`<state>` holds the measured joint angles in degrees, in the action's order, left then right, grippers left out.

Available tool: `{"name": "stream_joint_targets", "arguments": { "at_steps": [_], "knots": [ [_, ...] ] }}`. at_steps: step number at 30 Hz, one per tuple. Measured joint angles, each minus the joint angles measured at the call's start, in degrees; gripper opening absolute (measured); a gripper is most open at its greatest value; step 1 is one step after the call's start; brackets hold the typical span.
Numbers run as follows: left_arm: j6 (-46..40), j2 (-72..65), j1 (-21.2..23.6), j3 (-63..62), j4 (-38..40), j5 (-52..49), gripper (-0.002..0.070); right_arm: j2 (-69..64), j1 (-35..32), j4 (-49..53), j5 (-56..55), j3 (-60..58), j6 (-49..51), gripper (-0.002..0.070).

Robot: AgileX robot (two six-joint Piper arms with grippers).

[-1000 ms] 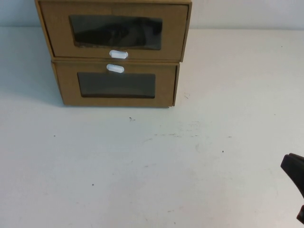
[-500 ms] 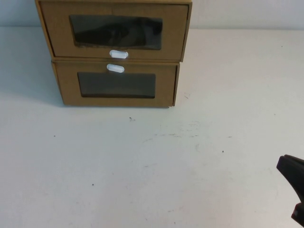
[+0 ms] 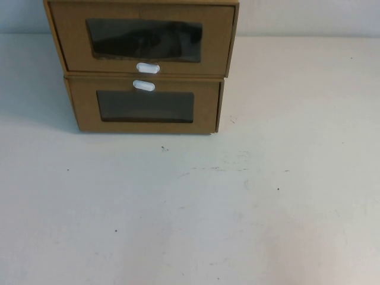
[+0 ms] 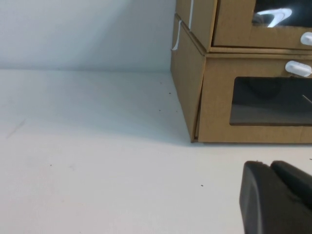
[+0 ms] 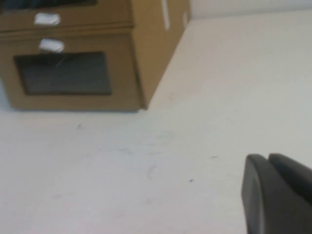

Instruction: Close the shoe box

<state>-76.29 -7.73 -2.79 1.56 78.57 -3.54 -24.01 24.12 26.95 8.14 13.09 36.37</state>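
Note:
The shoe box (image 3: 217, 41) is the upper of two stacked brown cardboard boxes at the far left of the table. It has a dark window with a white pull tab (image 3: 148, 67) below it. Its drawer front sits about level with the front of the box below. It also shows in the left wrist view (image 4: 234, 24) and the right wrist view (image 5: 73, 19). My left gripper (image 4: 269, 165) is shut and empty, low over the table, in front of the boxes' left corner. My right gripper (image 5: 267, 158) is shut and empty, well back to the right. Neither gripper shows in the high view.
The lower brown box (image 3: 205, 107) has its white tab (image 3: 143, 85) above its window and rests on the white table (image 3: 237, 208). A wall runs behind the boxes.
The right gripper's dark tip, seen at the lower right edge of the high view, has left that view. The boxes have not moved.

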Motion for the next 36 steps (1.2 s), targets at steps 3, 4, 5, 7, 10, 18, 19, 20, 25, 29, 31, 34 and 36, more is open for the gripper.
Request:
{"name": "stream_joint_targets", "arguments": {
  "at_steps": [3,4,5,7,10,18,19,20,25,29,31,34,36],
  "knots": [
    [0.0,0.0,0.0,0.0,0.0,0.4,-0.0005,6.7,-9.3,0.2,-3.8,-5.8,0.0,-0.0013],
    [0.0,0.0,0.0,0.0,0.0,0.4,-0.0005,9.5,-12.1,0.2,-4.8,-8.0,0.0,-0.0013],
    [0.0,0.0,0.0,0.0,0.0,0.4,-0.0005,12.3,-14.1,0.2,-5.5,-9.7,0.0,-0.0013],
    [0.0,0.0,0.0,0.0,0.0,0.4,-0.0005,17.3,-17.8,0.2,-6.1,-13.0,0.0,-0.0013],
    [0.0,0.0,0.0,0.0,0.0,0.4,-0.0005,22.6,-19.9,0.2,-5.3,-14.5,0.0,-0.0013],
    [0.0,0.1,0.0,0.0,0.0,0.6,-0.0005,24.5,-19.9,0.2,-1.2,-14.6,0.0,-0.0013],
    [0.0,0.1,0.0,0.0,0.0,0.6,-0.0005,24.5,-19.9,0.2,-1.2,-14.6,0.0,-0.0013],
    [0.0,0.1,0.0,0.0,0.0,0.6,-0.0005,24.5,-19.9,0.2,-1.4,-14.6,0.0,-0.0013],
    [0.0,0.1,0.0,0.0,0.0,0.6,-0.0005,24.5,-19.9,-1.1,-2.6,-14.6,-0.7,-0.0013],
    [0.0,0.1,0.0,0.0,0.0,0.6,-0.0005,24.5,-19.9,-17.3,-2.6,-14.6,-18.8,-0.0013],
    [0.0,0.1,0.0,0.0,0.0,0.6,-0.0005,24.5,-19.9,-26.6,-1.0,-14.6,-31.0,-0.0013],
    [0.0,0.1,0.0,0.0,0.0,0.7,-0.0005,24.5,-19.9,-33.0,4.2,-14.6,-39.4,-0.0013],
    [0.0,0.1,0.0,0.0,0.0,0.8,-0.0005,24.5,-19.9,-34.2,8.1,-14.6,-41.6,-0.0013]
  ]
}}
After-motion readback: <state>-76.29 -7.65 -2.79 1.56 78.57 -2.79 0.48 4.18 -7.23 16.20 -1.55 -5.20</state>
